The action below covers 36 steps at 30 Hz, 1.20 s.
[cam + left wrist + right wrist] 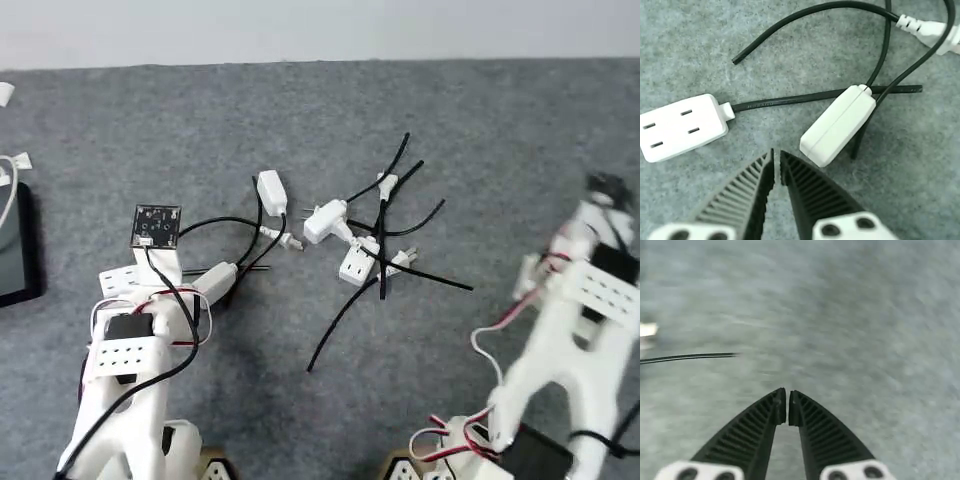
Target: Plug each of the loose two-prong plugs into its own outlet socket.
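Several white plugs and sockets lie loose among black cords [381,250] near the middle of the grey worktop [500,130]. One socket [355,266] sits in the middle of the heap with its slots up. A big plug [325,220] lies just beside it at 11 o'clock. A small plug [388,184] lies at the heap's 1 o'clock edge. The left arm [130,350] stands at 7 o'clock of the heap. The left jaws are pinched almost together and hold nothing. They hang over the worktop close to a flat socket [680,127] with four slots and a smooth white box [837,125] on a cord. The right arm [570,330] stands at 4 o'clock, well apart from the heap. The right jaws are pinched almost together too, with nothing in them, above bare worktop near one thin cord [690,357].
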{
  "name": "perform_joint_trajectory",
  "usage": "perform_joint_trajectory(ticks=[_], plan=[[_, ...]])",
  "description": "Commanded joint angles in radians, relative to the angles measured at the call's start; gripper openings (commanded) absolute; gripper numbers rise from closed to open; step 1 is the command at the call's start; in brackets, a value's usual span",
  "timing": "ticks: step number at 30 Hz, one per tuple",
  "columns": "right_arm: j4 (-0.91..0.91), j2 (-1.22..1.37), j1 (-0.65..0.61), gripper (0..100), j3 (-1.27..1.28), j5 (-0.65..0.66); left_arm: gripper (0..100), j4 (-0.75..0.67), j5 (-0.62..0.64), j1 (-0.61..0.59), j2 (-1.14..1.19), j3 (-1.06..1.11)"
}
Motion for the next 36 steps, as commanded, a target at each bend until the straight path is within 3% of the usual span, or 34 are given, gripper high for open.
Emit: perform_joint_trajectory(ticks=[1,4,8,11,15,24,31,36], plan=[[-0.025,-0.047,-0.012,4.4,-0.005,0.020,1,-0.025,-0.011,-0.003,-0.023,-0.005],[0.036,-0.050,-0.182,16.6,-0.043,-0.044,1,-0.025,-0.011,-0.003,-0.023,-0.005],[0.147,-0.041,-0.455,30.4,-0.175,-0.290,1,-0.023,-0.011,-0.014,-0.023,-0.005],[0.162,-0.022,-0.645,29.2,-0.301,-0.489,1,-0.025,-0.009,-0.092,-0.023,-0.008],[0.127,0.117,-0.819,24.0,-0.457,-0.591,1,-0.021,-0.009,-0.193,-0.017,-0.012],[0.214,0.596,-0.989,23.5,-0.928,-0.749,1,-0.026,-0.058,-0.218,-0.017,-0.010],[0.223,0.848,-1.027,23.5,-1.189,-0.763,1,-0.026,-0.064,-0.216,-0.017,-0.010],[0.223,0.958,-1.027,23.5,-1.249,-0.853,1,-0.026,-0.064,-0.216,-0.015,-0.010]])
